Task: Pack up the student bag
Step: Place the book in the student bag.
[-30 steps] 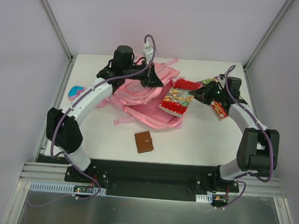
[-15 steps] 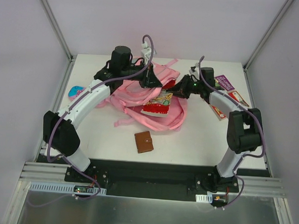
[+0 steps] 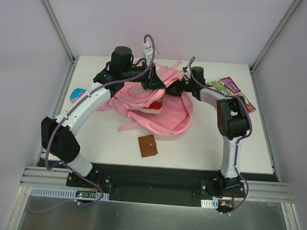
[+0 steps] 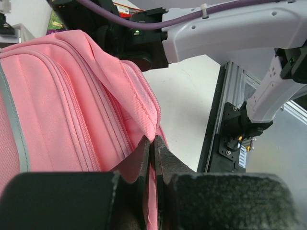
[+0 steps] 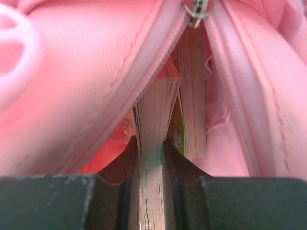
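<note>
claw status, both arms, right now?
Left claw: closed, pinching the pink bag's fabric edge.
Right claw: closed on a book, inside the bag's opening.

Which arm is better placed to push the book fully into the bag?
Right. The right gripper grips the book, partway inside the zipper opening of the student bag; the left gripper is shut on the bag's fabric, holding it up.

The student bag point(image 4: 72, 96) is matt woven cloth; the book point(image 5: 152, 124) shows rough paper page edges.
</note>
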